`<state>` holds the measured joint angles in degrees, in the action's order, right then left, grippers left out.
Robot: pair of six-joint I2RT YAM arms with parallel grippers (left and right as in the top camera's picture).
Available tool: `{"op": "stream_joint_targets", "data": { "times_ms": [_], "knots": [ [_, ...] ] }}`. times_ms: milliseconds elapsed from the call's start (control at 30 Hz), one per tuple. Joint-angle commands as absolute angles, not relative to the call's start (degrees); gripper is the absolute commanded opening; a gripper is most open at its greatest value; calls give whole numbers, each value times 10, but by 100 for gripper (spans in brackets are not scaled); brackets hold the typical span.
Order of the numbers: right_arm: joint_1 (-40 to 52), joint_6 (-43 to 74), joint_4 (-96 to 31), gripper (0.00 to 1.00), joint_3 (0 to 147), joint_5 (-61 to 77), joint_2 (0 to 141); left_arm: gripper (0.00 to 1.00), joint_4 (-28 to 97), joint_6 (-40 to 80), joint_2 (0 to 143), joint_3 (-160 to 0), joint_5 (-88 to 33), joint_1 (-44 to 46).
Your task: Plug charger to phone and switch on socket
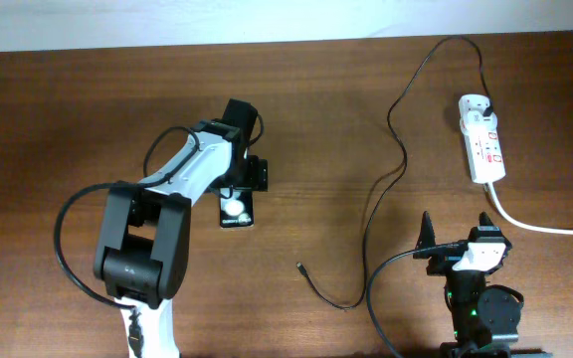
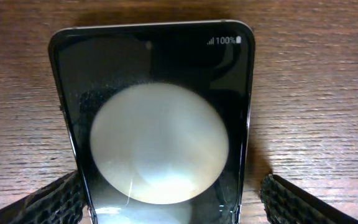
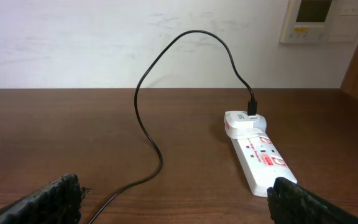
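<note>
The phone (image 1: 235, 211) lies flat on the wooden table, black with a round white glare on its screen. In the left wrist view the phone (image 2: 154, 93) fills the frame and shows "100%". My left gripper (image 1: 237, 187) (image 2: 173, 196) is open, with one finger on each side of the phone's near end. The charger cable (image 1: 371, 214) runs from the white socket strip (image 1: 483, 139) to its loose plug tip (image 1: 299, 266) on the table. My right gripper (image 1: 458, 234) (image 3: 176, 202) is open and empty, facing the cable (image 3: 142, 112) and the strip (image 3: 260, 155).
The strip's thick white cord (image 1: 545, 227) runs off to the right edge. A pale wall stands behind the table's far edge, with a white panel (image 3: 316, 18) on it. The cable's slack loops across the table between the two arms.
</note>
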<state>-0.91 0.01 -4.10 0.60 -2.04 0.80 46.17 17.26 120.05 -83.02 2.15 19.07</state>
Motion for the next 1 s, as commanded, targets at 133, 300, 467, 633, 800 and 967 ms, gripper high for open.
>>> {"op": "stream_joint_targets", "data": {
  "times_ms": [133,300,467,633,800,967],
  "knots": [
    [-4,2,-45,98,3,-18,5,99,440,166,1228,-803,-27,208],
    [-4,3,-45,98,3,-18,5,99,439,166,1228,-803,-26,209],
    [-4,2,-45,98,3,-18,5,99,435,166,1228,-803,-28,210],
    [-4,3,-45,99,3,-18,5,99,436,166,1228,-803,-28,210],
    [-4,3,-45,98,3,-18,5,99,437,166,1228,-803,-32,210],
    [-4,3,-45,98,3,-18,5,99,435,166,1228,-803,-37,210]
  ]
}}
